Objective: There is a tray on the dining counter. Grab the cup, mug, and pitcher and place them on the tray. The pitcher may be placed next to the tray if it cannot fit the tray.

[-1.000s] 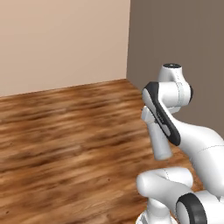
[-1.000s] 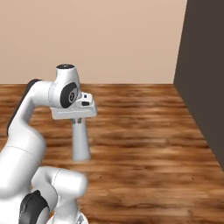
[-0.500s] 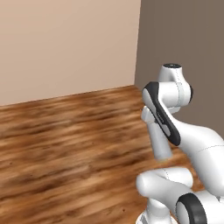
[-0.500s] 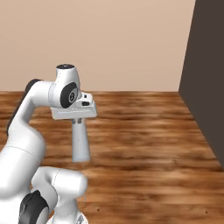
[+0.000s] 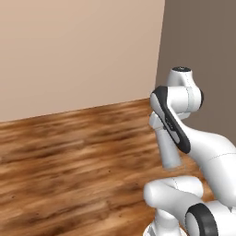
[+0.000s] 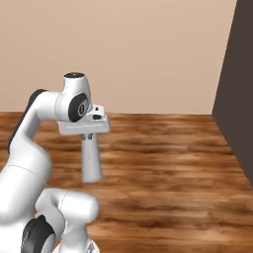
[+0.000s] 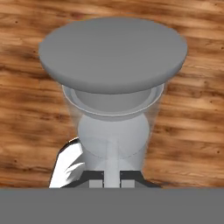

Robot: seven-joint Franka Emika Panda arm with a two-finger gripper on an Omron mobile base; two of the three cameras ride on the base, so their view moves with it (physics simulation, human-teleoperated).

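Note:
The grey-silver pitcher (image 6: 91, 160) hangs from my gripper (image 6: 89, 134) above a wooden floor, neck up and wide base down. My gripper is shut on its top. In the left base view the pitcher (image 5: 168, 148) shows beside the forearm, with the gripper (image 5: 157, 123) above it. The hand view looks down the pitcher (image 7: 113, 57) to its round base, and the fingertips (image 7: 95, 176) sit tight against its neck. The tray, cup, mug and dining counter are out of view.
Brown plank floor (image 5: 69, 161) spreads below and ahead. A beige wall (image 5: 78, 50) runs across the back and meets a dark brown wall (image 6: 243, 99) on the right.
The whole picture has shifted: the dark wall's edge has slid right in both base views, so the base has turned. Arm and pitcher keep the same pose.

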